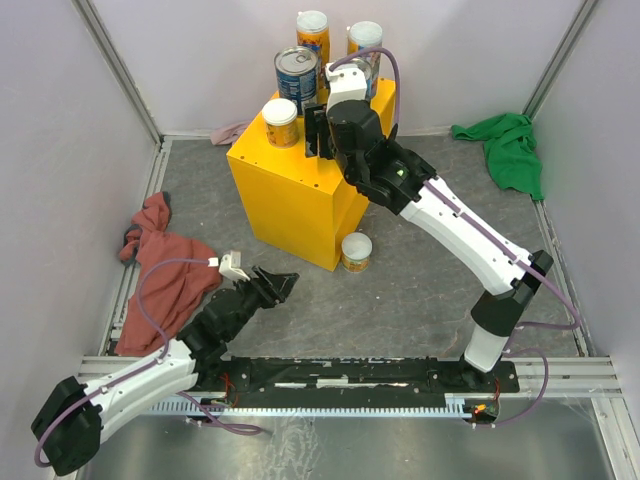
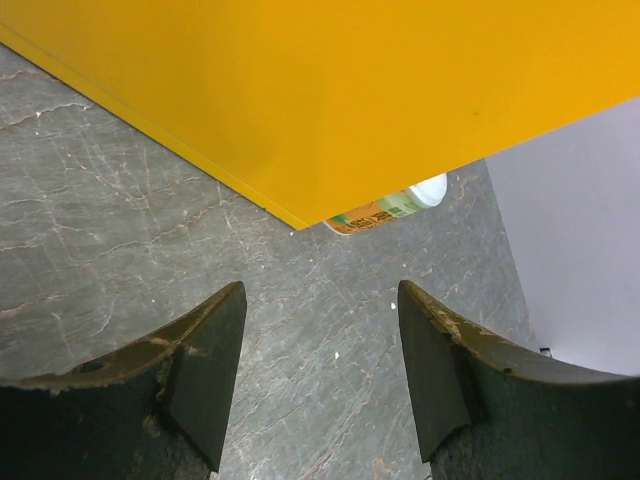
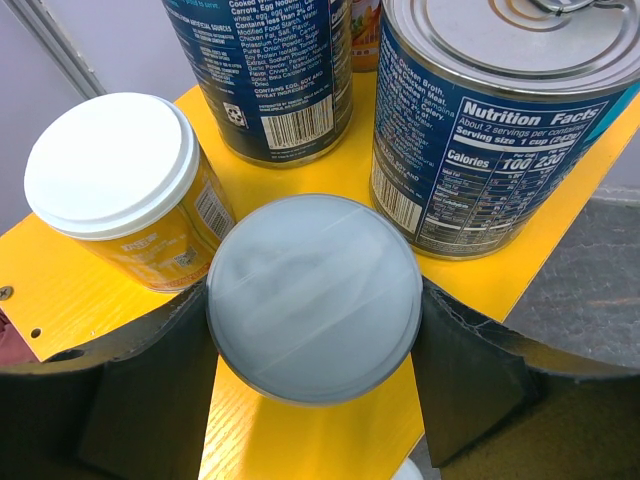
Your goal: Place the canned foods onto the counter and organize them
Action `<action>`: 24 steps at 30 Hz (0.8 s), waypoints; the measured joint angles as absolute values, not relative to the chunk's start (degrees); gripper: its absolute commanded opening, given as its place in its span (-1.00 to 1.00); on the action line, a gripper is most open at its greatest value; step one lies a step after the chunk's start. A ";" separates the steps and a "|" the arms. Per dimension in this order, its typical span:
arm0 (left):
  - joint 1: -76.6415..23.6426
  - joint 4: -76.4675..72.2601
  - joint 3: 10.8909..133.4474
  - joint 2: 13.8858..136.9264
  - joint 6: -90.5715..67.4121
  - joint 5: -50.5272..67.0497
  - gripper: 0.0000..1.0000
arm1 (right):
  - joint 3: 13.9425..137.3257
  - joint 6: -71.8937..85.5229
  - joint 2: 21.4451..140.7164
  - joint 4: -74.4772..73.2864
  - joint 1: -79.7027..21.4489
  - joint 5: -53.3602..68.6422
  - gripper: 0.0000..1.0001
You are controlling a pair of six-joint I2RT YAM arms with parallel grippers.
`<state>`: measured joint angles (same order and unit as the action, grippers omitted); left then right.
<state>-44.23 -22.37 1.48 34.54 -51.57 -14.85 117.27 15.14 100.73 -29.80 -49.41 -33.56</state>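
Observation:
The yellow counter (image 1: 290, 195) stands mid-floor. On its top are a short white-lidded can (image 1: 280, 122), two blue cans (image 1: 297, 76) and two tall orange cans (image 1: 313, 35) (image 1: 365, 42). My right gripper (image 1: 322, 132) is over the counter top, shut on a short can with a pale lid (image 3: 315, 290). In the right wrist view that can is next to the white-lidded can (image 3: 112, 165) and two blue cans (image 3: 270, 70) (image 3: 480, 130). Another short can (image 1: 356, 251) stands on the floor at the counter's near corner, also seen in the left wrist view (image 2: 388, 208). My left gripper (image 1: 280, 283) (image 2: 320, 370) is open and empty, low over the floor.
A red cloth (image 1: 160, 275) lies at the left by the left arm. A green cloth (image 1: 510, 148) lies at the far right. A pink cloth (image 1: 228, 133) shows behind the counter. Grey walls enclose the floor on three sides.

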 measured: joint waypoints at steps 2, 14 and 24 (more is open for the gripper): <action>-44.23 -22.24 1.48 33.78 -51.57 -14.85 0.37 | 117.45 15.14 100.84 -29.93 -49.41 -33.65 0.09; -44.23 -19.75 1.48 33.10 -51.57 -14.85 0.37 | 118.41 15.42 101.56 -33.19 -49.39 -33.39 0.77; -44.23 -18.96 1.54 33.15 -51.57 -14.85 0.37 | 118.39 16.16 103.37 -36.40 -49.34 -33.36 0.91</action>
<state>-44.23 -18.96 1.54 33.15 -51.57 -14.85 118.39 16.16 103.37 -36.40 -49.34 -33.36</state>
